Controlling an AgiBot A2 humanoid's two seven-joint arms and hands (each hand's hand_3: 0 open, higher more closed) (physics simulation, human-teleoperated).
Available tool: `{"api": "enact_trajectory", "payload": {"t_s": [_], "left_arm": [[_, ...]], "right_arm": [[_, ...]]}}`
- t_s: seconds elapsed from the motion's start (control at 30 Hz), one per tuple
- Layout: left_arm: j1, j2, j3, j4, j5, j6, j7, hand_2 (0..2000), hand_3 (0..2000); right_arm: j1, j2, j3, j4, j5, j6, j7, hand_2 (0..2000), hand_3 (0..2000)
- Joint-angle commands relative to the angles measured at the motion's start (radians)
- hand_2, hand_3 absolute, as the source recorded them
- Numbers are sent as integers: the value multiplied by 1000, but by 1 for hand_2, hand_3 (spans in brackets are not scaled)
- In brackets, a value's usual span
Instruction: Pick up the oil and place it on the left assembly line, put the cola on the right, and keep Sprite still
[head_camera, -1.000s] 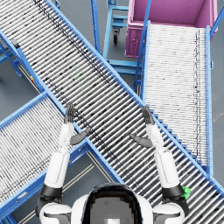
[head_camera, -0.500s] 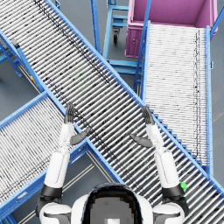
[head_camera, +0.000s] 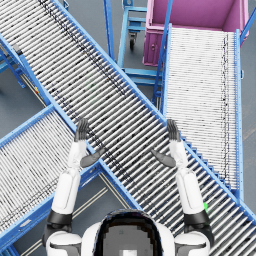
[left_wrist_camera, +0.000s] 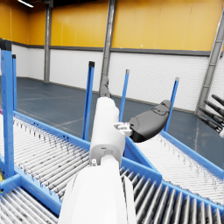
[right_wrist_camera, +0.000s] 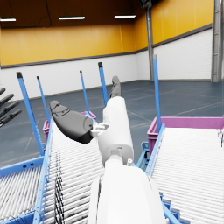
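Note:
No oil or cola shows in any view; a bit of green, likely the Sprite, shows beside my right forearm. My left hand (head_camera: 84, 143) hovers open over the lower left edge of the long diagonal roller conveyor (head_camera: 115, 105), fingers straight and thumb turned inward. My right hand (head_camera: 170, 145) is held open the same way above that conveyor, further right. In the left wrist view the left hand (left_wrist_camera: 146, 122) holds nothing, and the fingertips of the other hand show at the frame's edge. The right hand (right_wrist_camera: 72, 120) in the right wrist view is likewise empty.
A left branch conveyor (head_camera: 30, 155) runs off at lower left and a right conveyor (head_camera: 200, 95) leads up to a magenta bin (head_camera: 200, 15). Blue frame rails and posts (head_camera: 108, 30) border the rollers. Grey floor lies between the lines.

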Motion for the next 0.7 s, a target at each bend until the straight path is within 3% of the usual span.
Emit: {"api": "enact_trajectory", "payload": {"t_s": [0.03, 0.57, 0.7], "left_arm": [[56, 26, -50, -24, 0, -4, -4, 0, 0], [156, 82, -177, -42, 0, -14, -14, 0, 0], [173, 90, -196, -47, 177, -14, -14, 0, 0]], "right_arm": [[30, -16, -43, 42, 0, -3, 3, 0, 0], [82, -63, -191, 82, 0, -10, 10, 0, 0], [94, -69, -236, 94, 177, -10, 10, 0, 0]]}}
